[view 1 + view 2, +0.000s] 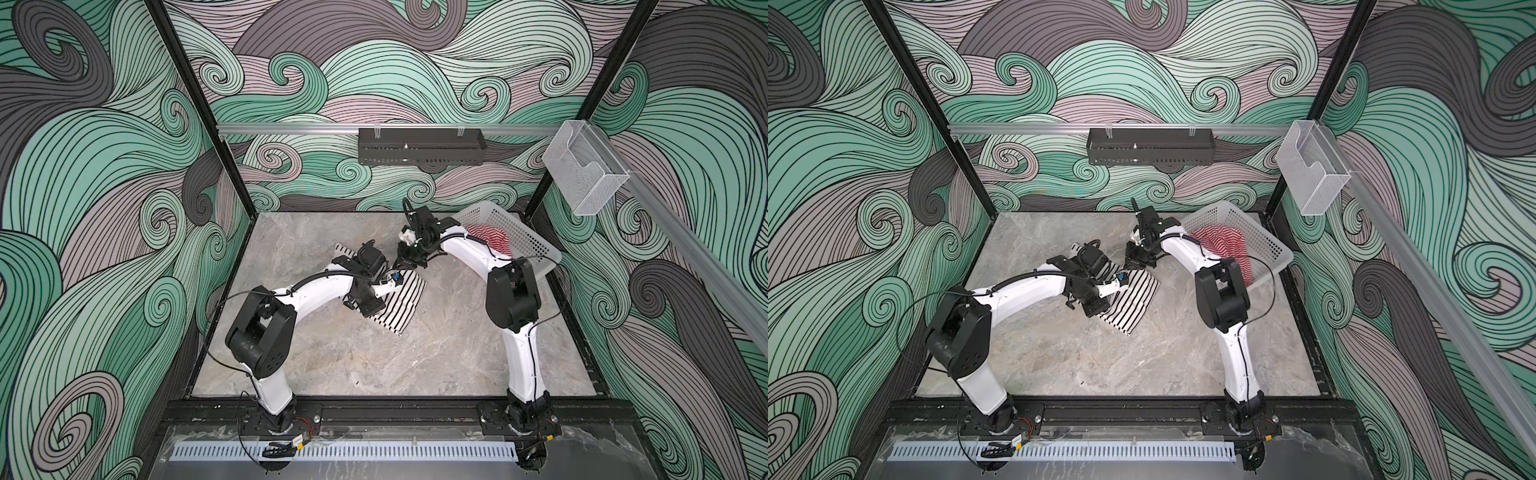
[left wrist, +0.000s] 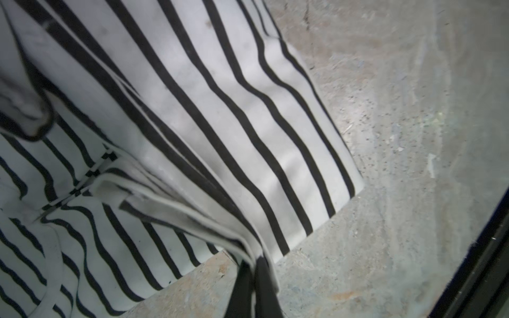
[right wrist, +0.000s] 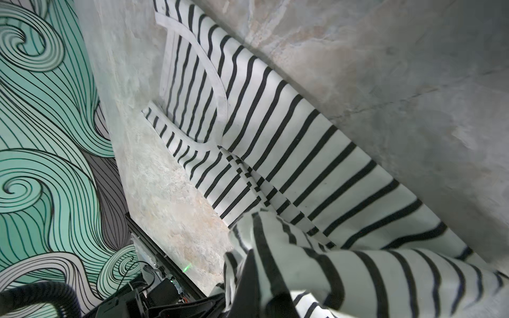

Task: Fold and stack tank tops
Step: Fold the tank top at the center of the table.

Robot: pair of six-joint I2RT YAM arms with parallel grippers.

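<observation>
Mid-fold, I reckon. L pincer & R pincer are close together, both clenched on one edge of the b/w tank top. Cloth bunches at each tip in the wrist views. That edge is raised, prob. to carry it over the rest, which lies flat on the worktop. The red/white tank top sits crumpled in the basket, far R corner, not yet folded.
</observation>
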